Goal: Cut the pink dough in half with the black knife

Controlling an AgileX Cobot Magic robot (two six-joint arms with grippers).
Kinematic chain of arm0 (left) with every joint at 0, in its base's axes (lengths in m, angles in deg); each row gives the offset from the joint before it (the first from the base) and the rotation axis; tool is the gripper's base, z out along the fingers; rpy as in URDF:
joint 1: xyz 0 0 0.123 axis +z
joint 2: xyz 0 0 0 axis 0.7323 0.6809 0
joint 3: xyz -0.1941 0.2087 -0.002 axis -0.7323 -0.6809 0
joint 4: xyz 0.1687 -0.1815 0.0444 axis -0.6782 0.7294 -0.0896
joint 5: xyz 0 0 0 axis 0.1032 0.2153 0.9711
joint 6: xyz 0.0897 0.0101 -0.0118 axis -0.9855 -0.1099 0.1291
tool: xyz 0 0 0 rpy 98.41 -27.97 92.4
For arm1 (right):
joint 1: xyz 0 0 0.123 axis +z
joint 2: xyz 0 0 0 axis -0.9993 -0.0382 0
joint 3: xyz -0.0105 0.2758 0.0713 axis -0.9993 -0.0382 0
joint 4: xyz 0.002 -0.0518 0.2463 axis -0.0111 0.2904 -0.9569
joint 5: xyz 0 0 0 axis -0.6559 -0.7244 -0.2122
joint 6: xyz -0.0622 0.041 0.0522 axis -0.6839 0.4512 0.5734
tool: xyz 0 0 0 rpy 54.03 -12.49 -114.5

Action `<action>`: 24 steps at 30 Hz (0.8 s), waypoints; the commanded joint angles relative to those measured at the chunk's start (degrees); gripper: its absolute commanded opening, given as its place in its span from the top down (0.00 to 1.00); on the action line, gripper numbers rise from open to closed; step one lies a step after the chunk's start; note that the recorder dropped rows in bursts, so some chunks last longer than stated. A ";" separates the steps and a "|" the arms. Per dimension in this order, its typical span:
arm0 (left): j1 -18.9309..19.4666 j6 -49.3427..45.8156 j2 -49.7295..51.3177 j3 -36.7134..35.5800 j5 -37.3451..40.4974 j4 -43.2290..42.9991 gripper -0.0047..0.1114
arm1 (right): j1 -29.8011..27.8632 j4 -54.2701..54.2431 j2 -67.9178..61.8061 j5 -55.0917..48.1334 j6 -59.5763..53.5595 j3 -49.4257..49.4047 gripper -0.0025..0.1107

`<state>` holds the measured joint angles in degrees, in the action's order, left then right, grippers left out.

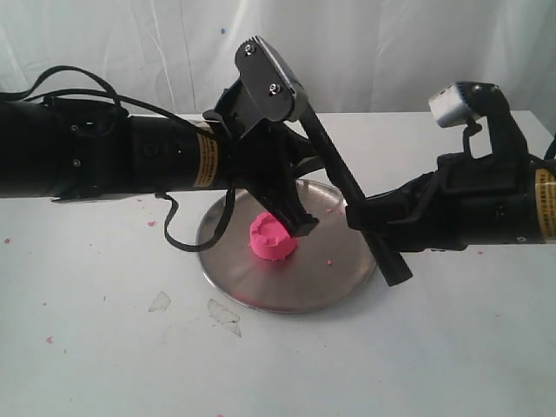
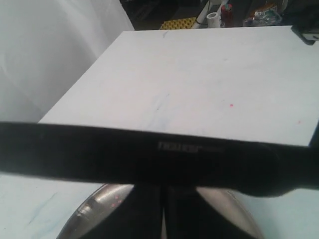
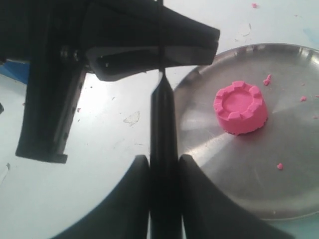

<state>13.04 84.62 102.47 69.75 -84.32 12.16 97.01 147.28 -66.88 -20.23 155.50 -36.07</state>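
Note:
The pink dough (image 1: 272, 239) (image 3: 240, 108) sits whole, with its notched top up, on the round steel plate (image 1: 287, 291) (image 3: 249, 184). My right gripper (image 1: 369, 221) (image 3: 163, 162) is shut on the black knife (image 1: 334, 161) (image 3: 163, 119). The knife slants up and back over the plate's right side and passes close in front of the left wrist camera as a dark band (image 2: 149, 154). My left gripper (image 1: 301, 228) points down with its fingers (image 2: 144, 214) pressed together, high above the table. The band hides its tips in the left wrist view.
Pink crumbs lie scattered on the plate and the white table. Two clear scraps (image 1: 161, 301) (image 1: 224, 314) lie in front of the plate on the left. A black cable (image 1: 174, 230) loops under the left arm. A white sheet hangs behind the table.

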 commanded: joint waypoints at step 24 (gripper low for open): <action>-0.39 20.21 -8.97 -0.04 19.93 -8.78 0.96 | 0.12 -0.41 -11.99 -10.41 0.98 2.45 0.98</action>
<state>13.04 102.52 94.65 69.80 -63.81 4.02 97.05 147.28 -78.92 -31.16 156.64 -33.36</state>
